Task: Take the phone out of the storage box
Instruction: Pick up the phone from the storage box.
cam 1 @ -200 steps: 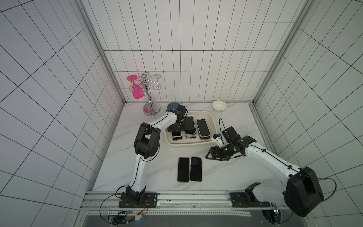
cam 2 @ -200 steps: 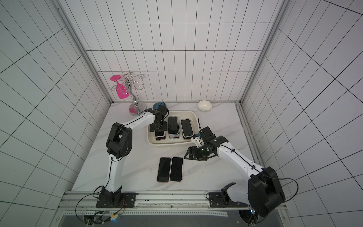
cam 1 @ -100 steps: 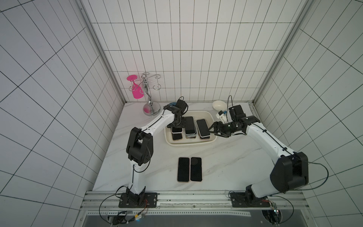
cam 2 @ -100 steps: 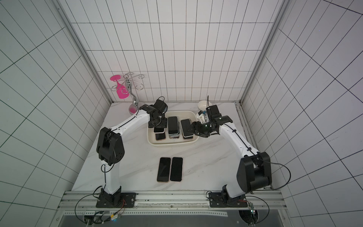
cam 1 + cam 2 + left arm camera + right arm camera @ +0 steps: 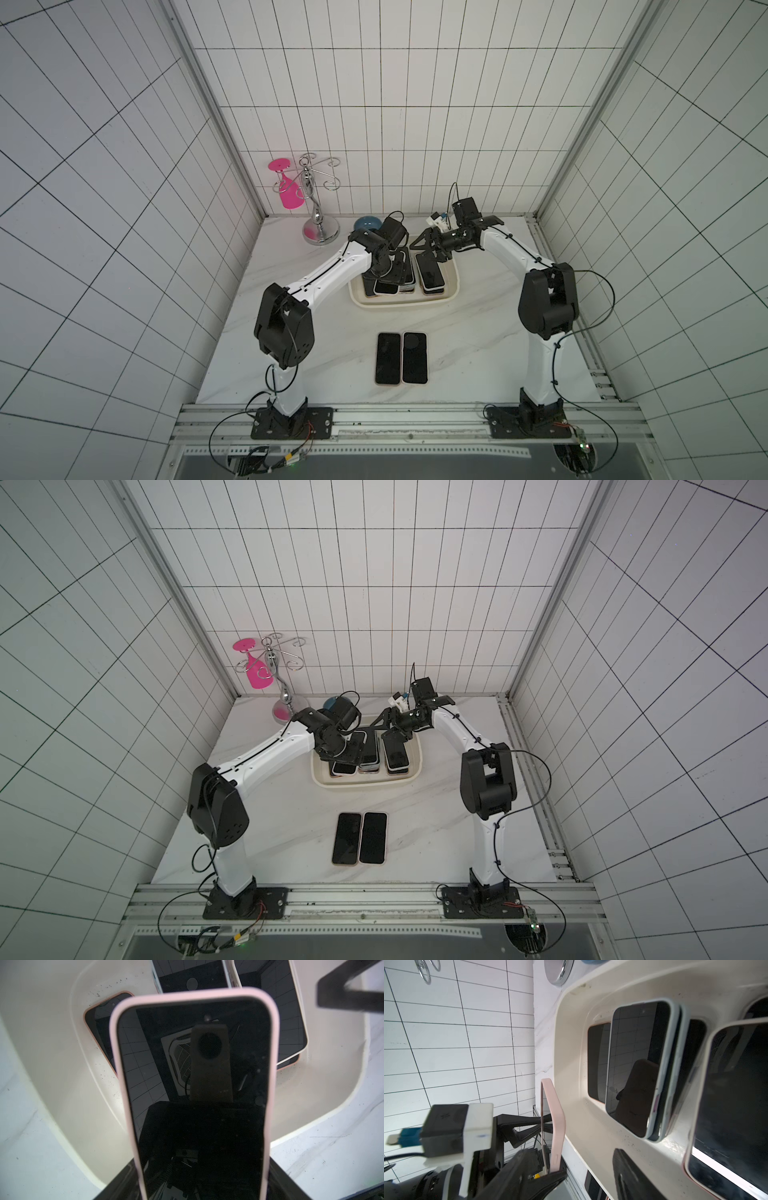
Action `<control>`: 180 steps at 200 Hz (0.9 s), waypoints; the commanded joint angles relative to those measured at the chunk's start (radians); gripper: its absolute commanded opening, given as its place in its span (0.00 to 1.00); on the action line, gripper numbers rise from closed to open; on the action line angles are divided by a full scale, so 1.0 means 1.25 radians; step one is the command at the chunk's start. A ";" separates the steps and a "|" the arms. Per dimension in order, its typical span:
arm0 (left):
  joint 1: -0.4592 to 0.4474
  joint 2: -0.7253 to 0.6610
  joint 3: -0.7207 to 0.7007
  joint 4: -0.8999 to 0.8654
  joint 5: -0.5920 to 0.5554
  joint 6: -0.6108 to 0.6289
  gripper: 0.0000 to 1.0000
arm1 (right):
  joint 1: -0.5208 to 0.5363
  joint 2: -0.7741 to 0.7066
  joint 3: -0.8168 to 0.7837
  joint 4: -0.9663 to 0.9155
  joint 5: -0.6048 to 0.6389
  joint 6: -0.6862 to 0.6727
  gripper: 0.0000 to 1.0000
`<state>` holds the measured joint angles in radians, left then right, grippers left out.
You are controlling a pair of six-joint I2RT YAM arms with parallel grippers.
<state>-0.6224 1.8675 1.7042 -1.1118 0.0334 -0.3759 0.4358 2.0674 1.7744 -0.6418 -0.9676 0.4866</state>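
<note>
The storage box (image 5: 405, 302) (image 5: 365, 784) is a cream tub at the back of the table, with several dark-screened phones (image 5: 430, 275) in it. My left gripper (image 5: 388, 266) (image 5: 201, 1188) is shut on a phone in a pale pink case (image 5: 195, 1084) (image 5: 555, 1118), gripped by its sides around the middle. That phone hangs tilted above the box's left part, clear of the phones below. My right gripper (image 5: 426, 251) (image 5: 591, 1163) hovers open over the box's far end, beside the lifted phone. Nothing sits between its fingers (image 5: 633, 1174).
Two phones (image 5: 388, 358) (image 5: 414, 357) lie side by side on the marble table in front of the box. A blue bowl (image 5: 365, 223) and a chrome glass rack (image 5: 316, 208) with a pink glass (image 5: 286, 191) stand at the back left. Tiled walls close in three sides.
My right arm has swung from the table right of the box up to the box's far end, its jaws narrowing a little. My left arm has risen, lifting the pink-cased phone.
</note>
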 commanded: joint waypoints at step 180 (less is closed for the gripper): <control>0.088 -0.172 0.022 0.062 0.102 -0.015 0.98 | -0.012 -0.333 -0.399 -0.033 0.025 -0.111 0.06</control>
<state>-0.5819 1.7412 1.7164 -1.0874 0.1215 -0.3782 0.4698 1.8530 1.4273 -0.6216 -1.0004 0.4068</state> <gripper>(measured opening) 0.978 0.151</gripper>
